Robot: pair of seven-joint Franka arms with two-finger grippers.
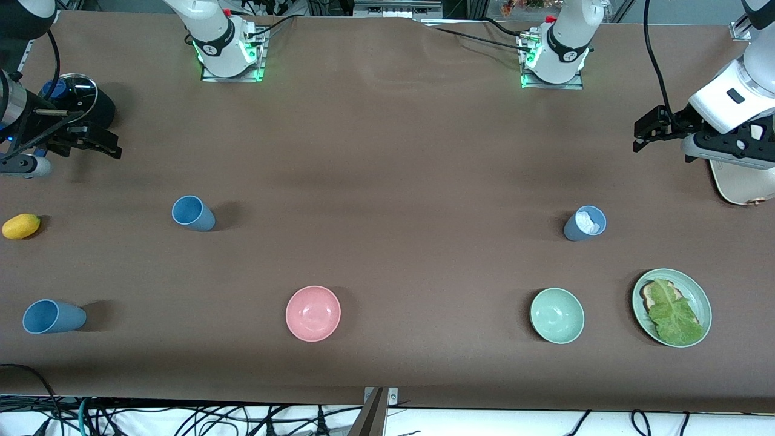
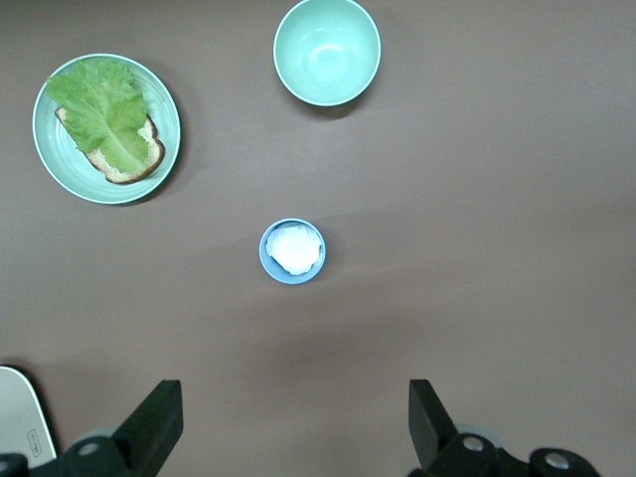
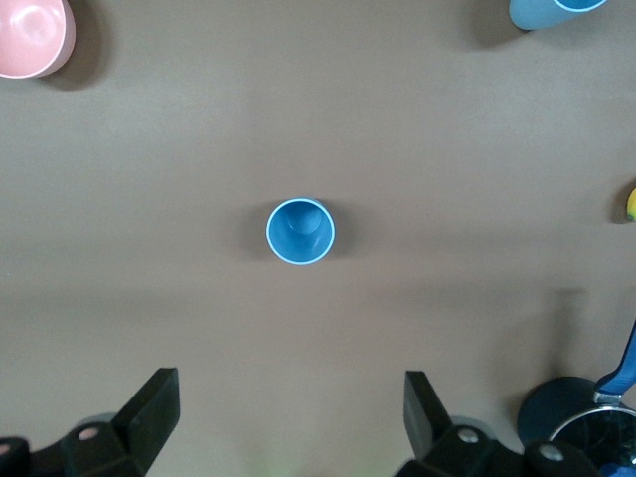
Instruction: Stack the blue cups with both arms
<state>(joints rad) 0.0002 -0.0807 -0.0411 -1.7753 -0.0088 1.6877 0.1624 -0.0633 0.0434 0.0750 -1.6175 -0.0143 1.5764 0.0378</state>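
We see 3 matte blue tapered plastic cups: a bright blue one, a second of the same blue, and a slate-blue one with white inside. The round pink bowl is glossy; the round bowl is mint green. A mint-green plate carries green lettuce. The small oval fruit is yellow, the tabletop plain brown.

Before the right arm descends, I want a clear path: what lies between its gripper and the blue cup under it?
Nothing: the right wrist view shows bare table between the open right gripper and the upright blue cup.
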